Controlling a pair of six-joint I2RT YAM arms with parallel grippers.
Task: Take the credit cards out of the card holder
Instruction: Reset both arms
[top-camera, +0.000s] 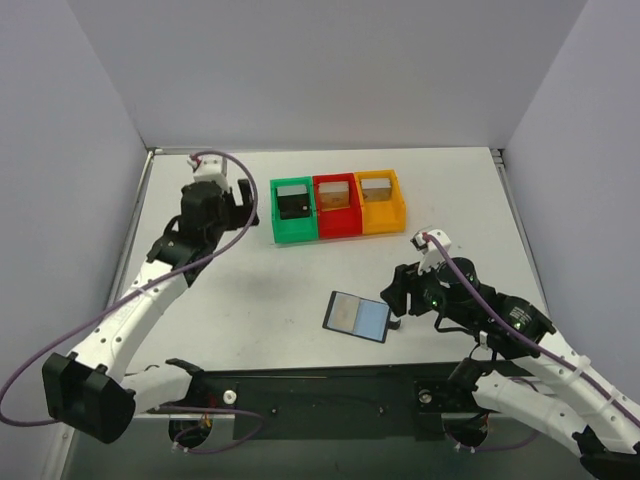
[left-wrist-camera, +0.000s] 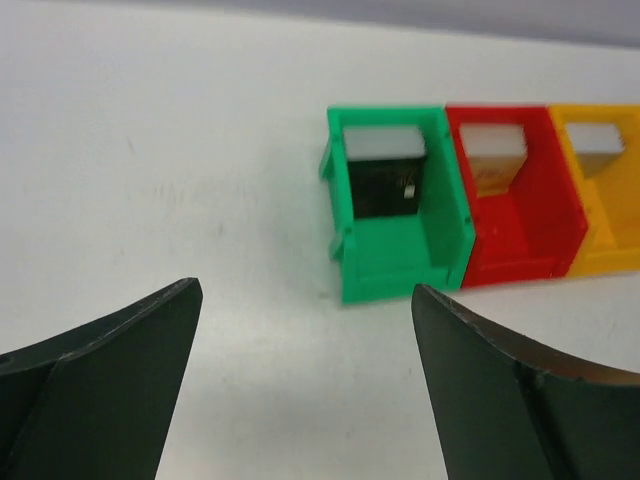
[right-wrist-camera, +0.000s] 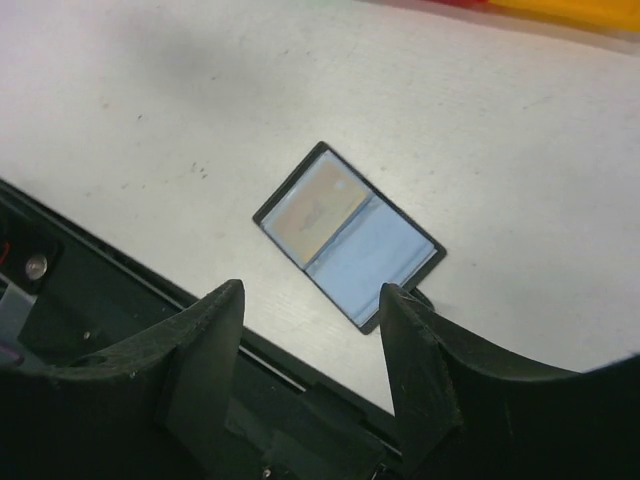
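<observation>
The black card holder (top-camera: 357, 316) lies open flat on the table near the front edge. It holds a pale tan card on its left half and a light blue card (right-wrist-camera: 365, 255) on its right half, also shown in the right wrist view (right-wrist-camera: 345, 235). My right gripper (top-camera: 393, 296) is open and empty, just right of the holder; its fingertips (right-wrist-camera: 232, 300) hover above the holder's near edge. My left gripper (top-camera: 243, 200) is open and empty at the back left, left of the green bin (left-wrist-camera: 400, 215).
Green (top-camera: 293, 210), red (top-camera: 337, 205) and orange (top-camera: 380, 201) bins stand side by side at the back, each with a card-like piece inside. The black mounting rail (top-camera: 320, 395) runs along the table's front edge, just below the holder.
</observation>
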